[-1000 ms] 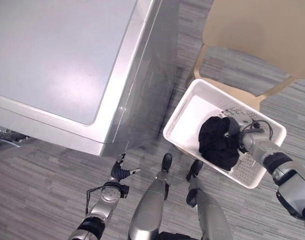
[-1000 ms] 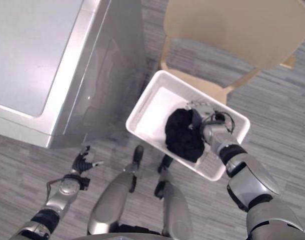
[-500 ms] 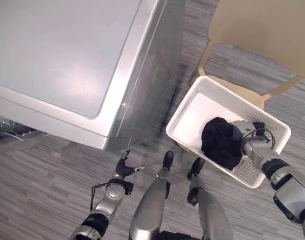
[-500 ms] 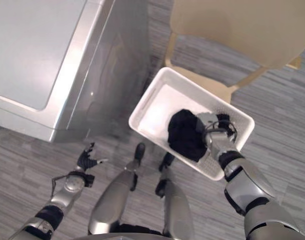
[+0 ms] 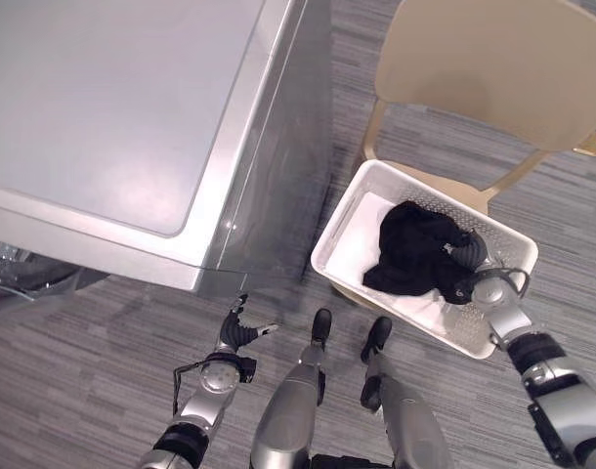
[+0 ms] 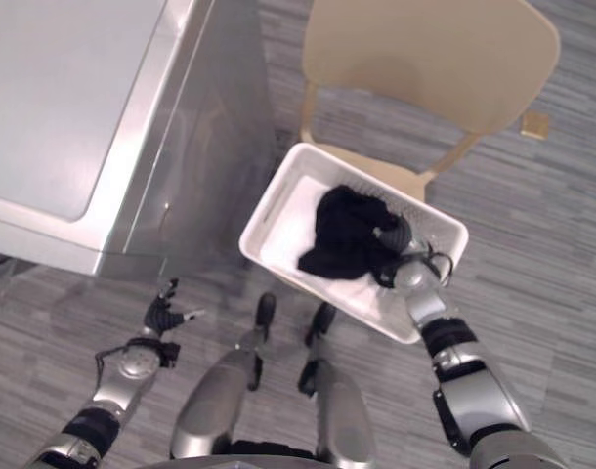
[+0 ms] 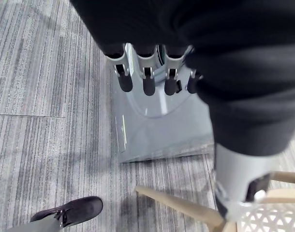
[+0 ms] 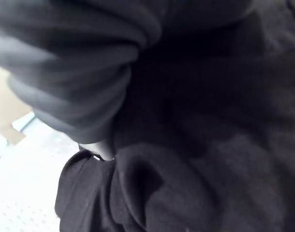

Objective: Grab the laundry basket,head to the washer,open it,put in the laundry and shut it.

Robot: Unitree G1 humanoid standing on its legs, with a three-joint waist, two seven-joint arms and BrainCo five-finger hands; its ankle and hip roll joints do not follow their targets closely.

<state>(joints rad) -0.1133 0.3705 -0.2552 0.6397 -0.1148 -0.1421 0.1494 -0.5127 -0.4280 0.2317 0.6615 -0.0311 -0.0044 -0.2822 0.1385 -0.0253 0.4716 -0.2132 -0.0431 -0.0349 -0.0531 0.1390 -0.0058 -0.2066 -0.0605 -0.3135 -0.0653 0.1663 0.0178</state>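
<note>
Laundry [image 5: 415, 256], a heap of black cloth, lies in the white laundry basket [image 5: 342, 231], piled toward the side nearest the right hand [image 5: 471, 264] and spilling a fold toward the basket's middle. The basket stands on the seat of a tan chair, just beside the silver washer [image 5: 112, 117], with the chair's back beyond the basket's far rim.

The right hand is down inside the basket, pressed against the dark cloth at its right edge. In the right wrist view the black fabric bunches close round the hand's ribbed cover, and the fingers are buried in the folds, so whether they are closed on the cloth cannot be told.

The left hand [image 5: 241, 332] hangs low over the floor near the washer's front corner, well apart from the basket. In the left wrist view its fingers [image 7: 145, 79] stand straight and spread in a row, holding nothing, with the washer's grey front and round door past their dark tips and a chair leg and a corner of the basket's perforated wall nearby.
</note>
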